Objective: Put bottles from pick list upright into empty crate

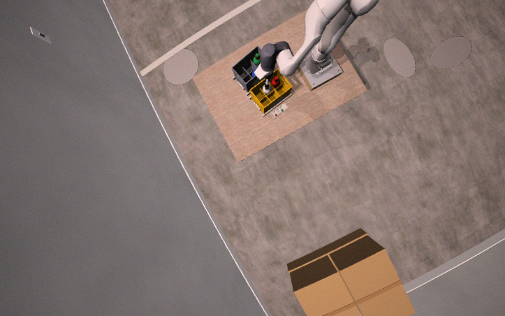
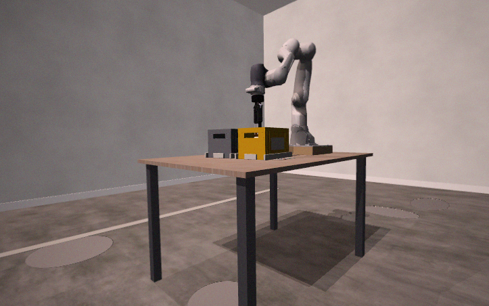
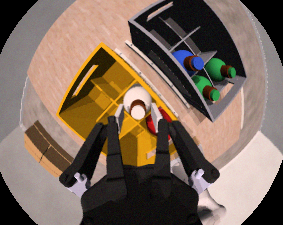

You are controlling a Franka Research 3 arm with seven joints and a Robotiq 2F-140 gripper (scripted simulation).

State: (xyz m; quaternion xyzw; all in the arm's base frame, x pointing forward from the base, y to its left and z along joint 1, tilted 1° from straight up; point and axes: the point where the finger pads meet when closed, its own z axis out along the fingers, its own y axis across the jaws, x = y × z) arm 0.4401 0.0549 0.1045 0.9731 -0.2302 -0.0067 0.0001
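Note:
My gripper (image 1: 267,82) (image 2: 258,124) (image 3: 137,109) is partly open, pointing down. Its fingertips (image 1: 266,89) stand apart on both sides of the neck of a white bottle (image 3: 137,94), with gaps. That bottle stands upright in a compartment of the yellow crate (image 2: 251,147) (image 1: 264,108). A red bottle (image 1: 275,81) (image 3: 152,125) stands in a neighbouring compartment, partly hidden by a finger. The grey crate (image 2: 220,144) (image 3: 226,100) holds a blue bottle (image 3: 184,60) and two green bottles (image 3: 214,68) (image 3: 201,84). The pick list (image 1: 279,110) shows small red and green marks; its counts are too small to read.
The crates stand side by side, with low pale stops around their bases on the wooden table (image 1: 227,121) (image 2: 193,164). Crate walls and dividers surround the fingertips. The arm's base (image 1: 323,74) (image 2: 310,149) is beyond the yellow crate. A cardboard box (image 1: 348,275) is on the floor, away from the table.

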